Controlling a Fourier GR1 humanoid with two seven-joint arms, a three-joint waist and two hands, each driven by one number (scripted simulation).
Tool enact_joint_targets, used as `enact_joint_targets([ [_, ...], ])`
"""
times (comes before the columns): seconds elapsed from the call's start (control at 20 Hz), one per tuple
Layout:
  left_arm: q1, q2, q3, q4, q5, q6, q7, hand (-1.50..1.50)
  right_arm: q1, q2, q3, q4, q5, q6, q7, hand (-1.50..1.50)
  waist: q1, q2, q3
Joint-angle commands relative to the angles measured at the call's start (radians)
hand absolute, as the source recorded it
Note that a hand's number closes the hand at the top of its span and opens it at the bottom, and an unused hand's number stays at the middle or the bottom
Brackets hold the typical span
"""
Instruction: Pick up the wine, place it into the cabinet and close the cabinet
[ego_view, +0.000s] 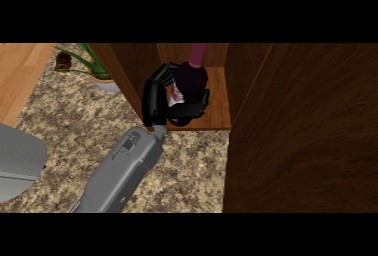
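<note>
The wine bottle (192, 79) is dark with a magenta neck and a pale label. It is held at the mouth of the open wooden cabinet, over its shelf (218, 107). My left hand (154, 101) is at the cabinet's mouth, its fingers curled round the bottle's lower body from the left. The grey forearm runs down to the lower left. Whether the bottle's base touches the shelf is hidden by the hand. The open cabinet door (310, 130), a wide dark wood panel, stands out at the right. My right hand does not show.
A potted green plant (94, 67) stands on the speckled counter (66, 125) just left of the cabinet's side wall. A large grey rounded shape (18, 160) fills the left edge. A light wood strip (18, 75) runs along the far left.
</note>
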Motion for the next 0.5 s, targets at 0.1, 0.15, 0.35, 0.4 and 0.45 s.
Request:
enact_joint_targets([
  [0.1, -0.103, -0.002, 0.077, 0.146, 0.014, -0.049, -0.001, 1.5, 0.006, 0.002, -0.022, -0.094, -0.089, -0.016, 0.048, -1.5, 0.003, 0.001, 0.0],
  [0.15, -0.105, 0.007, 0.099, 0.195, 0.011, -0.083, -0.056, 1.5, -0.027, 0.002, 0.014, -0.091, -0.044, -0.035, 0.08, -1.5, 0.003, 0.002, 0.0],
  [0.35, -0.16, -0.004, 0.132, 0.314, 0.044, -0.085, -0.094, 1.5, 0.026, 0.0, -0.023, -0.12, -0.103, -0.008, 0.055, -1.5, -0.014, 0.005, 0.0],
  [0.4, -0.167, -0.004, 0.136, 0.302, 0.028, -0.075, -0.075, 1.5, 0.019, -0.035, -0.088, -0.095, -0.16, 0.022, 0.045, -1.5, -0.007, 0.003, 0.0],
  [0.45, -0.195, -0.004, 0.078, 0.306, 0.083, -0.02, -0.081, 1.5, 0.004, -0.007, -0.023, -0.116, -0.101, -0.01, 0.072, -1.5, -0.015, 0.004, 0.0],
])
